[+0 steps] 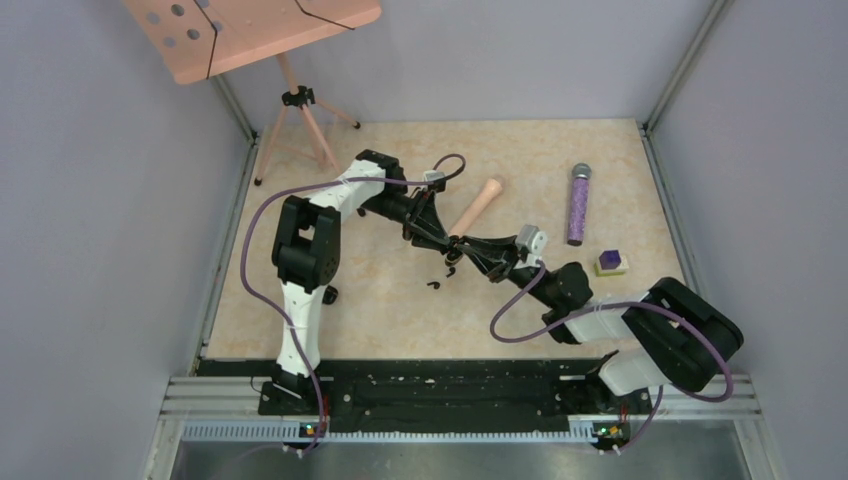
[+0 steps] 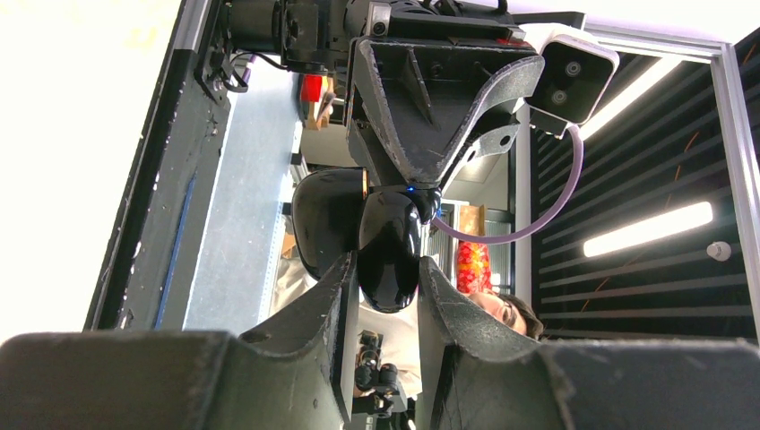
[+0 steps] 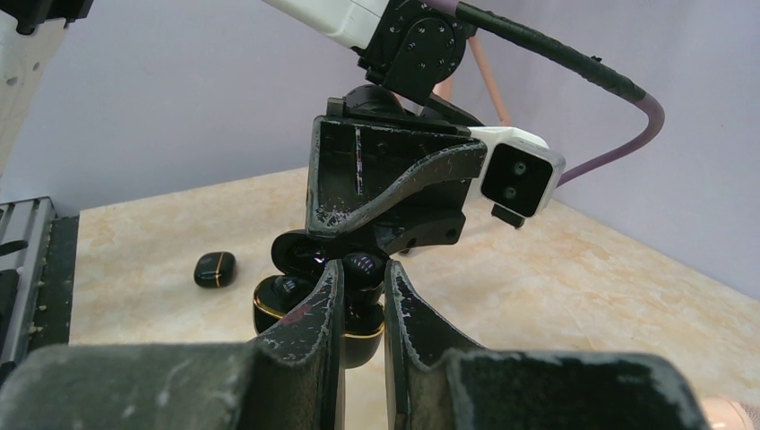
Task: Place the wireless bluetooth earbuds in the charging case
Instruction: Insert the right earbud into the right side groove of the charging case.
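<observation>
Worktop (image 1: 380, 322): beige, marbled; grey walls (image 1: 100, 200) around.
Left pincer (image 2: 387, 262): clamped on the charging case (image 2: 391, 235).
Right pincer (image 3: 361, 266): narrow, at the case; load unclear.
Earbud (image 3: 215, 269): on worktop.

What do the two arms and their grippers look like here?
The left arm and right arm mix white and black shells, each trailing a purple cable. The left gripper and right gripper are black, tapered, two-fingered, their fingers scuffed pale at the edges; a white two-lens camera box sits on each wrist.
</observation>
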